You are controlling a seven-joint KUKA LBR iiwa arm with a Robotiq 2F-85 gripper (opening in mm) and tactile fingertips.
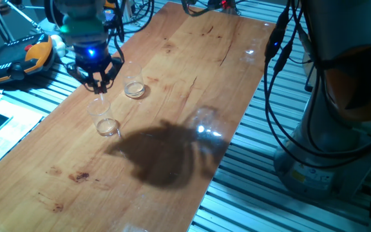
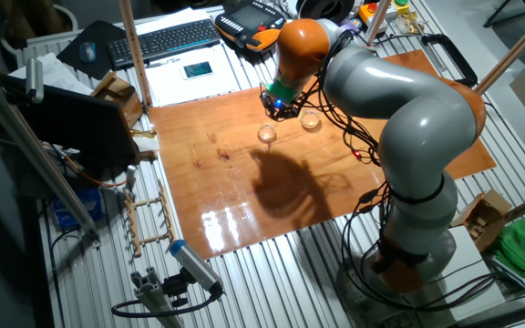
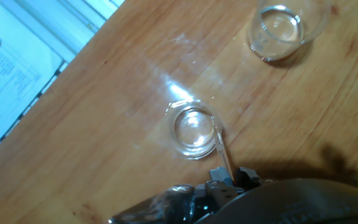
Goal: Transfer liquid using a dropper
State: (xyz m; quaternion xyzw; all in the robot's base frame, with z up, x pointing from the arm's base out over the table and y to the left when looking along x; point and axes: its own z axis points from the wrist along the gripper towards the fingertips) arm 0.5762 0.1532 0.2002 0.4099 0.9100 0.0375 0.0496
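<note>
Hand view: gripper [image 3: 229, 179] clamps the dropper [image 3: 222, 154], tip at the rim of a glass [image 3: 193, 129]; second glass [image 3: 281, 30] well apart.

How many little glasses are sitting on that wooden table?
2. One glass stands right under the gripper, where the dropper points at its rim. The other glass stands apart, farther along the table.

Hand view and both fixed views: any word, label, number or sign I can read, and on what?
None can be read.
Sheet of paper beside the table: printed lines, too blurred.
Keyboard: key legends too small.
Phone: screen shows nothing legible.
Glasses, dropper: no markings visible.
</note>
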